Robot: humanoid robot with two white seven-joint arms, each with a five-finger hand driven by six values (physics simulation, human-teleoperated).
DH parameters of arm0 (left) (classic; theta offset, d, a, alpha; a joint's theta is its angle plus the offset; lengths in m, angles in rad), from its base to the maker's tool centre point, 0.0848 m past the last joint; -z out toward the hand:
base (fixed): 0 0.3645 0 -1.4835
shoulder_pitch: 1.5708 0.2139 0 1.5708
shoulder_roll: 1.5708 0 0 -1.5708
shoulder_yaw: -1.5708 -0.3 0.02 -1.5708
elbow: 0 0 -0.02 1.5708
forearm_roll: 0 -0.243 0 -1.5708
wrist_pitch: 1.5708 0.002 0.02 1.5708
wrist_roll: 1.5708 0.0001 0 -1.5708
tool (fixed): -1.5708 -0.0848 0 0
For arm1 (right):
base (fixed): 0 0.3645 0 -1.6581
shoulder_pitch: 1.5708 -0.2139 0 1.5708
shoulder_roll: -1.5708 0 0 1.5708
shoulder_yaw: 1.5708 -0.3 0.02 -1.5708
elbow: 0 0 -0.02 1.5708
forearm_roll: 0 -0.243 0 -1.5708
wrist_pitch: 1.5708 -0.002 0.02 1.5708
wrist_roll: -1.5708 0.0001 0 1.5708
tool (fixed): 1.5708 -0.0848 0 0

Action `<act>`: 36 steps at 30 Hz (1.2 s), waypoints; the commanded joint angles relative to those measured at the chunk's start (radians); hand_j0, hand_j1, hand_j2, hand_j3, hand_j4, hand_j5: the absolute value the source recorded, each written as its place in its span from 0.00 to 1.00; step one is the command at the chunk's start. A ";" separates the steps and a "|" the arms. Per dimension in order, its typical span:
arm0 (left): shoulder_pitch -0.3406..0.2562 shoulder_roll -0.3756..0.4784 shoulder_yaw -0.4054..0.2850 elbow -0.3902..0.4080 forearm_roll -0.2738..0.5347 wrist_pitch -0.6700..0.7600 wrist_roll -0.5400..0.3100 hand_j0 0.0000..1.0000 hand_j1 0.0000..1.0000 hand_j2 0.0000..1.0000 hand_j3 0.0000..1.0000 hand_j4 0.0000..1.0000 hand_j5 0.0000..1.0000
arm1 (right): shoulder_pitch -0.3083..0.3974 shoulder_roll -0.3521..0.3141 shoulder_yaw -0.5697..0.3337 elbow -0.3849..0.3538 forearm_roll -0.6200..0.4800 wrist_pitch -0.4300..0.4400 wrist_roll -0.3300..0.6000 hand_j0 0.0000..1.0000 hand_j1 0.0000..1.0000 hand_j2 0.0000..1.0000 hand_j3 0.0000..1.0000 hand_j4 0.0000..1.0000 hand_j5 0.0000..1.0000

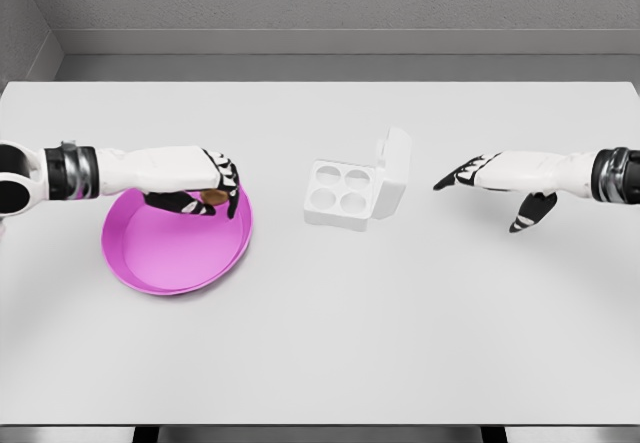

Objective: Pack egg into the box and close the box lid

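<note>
Counter [320,353] front edge sits nearest the cam: plain white top, w/ a dark strip below it cut off by the frame bottom. Grey walls behind, a pale ledge along the back wall, and a corner showing at upper left.

Hidden/unclear bits: the egg [211,197] is mostly covered. Only a small brown patch shows between the fingers of the left hand [205,188], so its full shape can't be made out. Left arm is cut off at the pic's left edge, right arm at the right edge. Inside of the box lid faces left, toward the cups.

Counts: 1 egg visible, 1 pink bowl [170,258], 1 white egg box [345,191] w/ 4 round cups, all 4 vacant, 2 hands.

Left hand is over the back right part of the bowl, fingers curled down and closed around the egg; can't tell if the egg is resting on the bowl or lifted off it. Right hand [495,183] is well right of the box, not touching anything, fingers stretched out toward the box and thumb hanging down, holding nothing.

Box stands btwn the bowl and the right hand, approx mid-counter, lid tilted up and open on its right side. Bowl is left of the box, apart from it.
</note>
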 commanded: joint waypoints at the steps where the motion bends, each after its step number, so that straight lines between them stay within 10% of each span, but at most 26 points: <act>1: -0.002 -0.016 0.000 -0.003 0.010 0.003 0.001 0.42 0.42 0.42 0.42 0.42 0.42 | -0.002 -0.001 -0.001 0.000 -0.004 0.002 0.000 1.00 1.00 1.00 1.00 1.00 1.00; 36: 0.006 -0.254 0.069 0.043 0.104 0.003 0.001 0.40 0.40 0.40 0.40 0.40 0.40 | -0.002 0.007 -0.002 -0.022 -0.004 0.002 0.000 1.00 1.00 1.00 1.00 1.00 1.00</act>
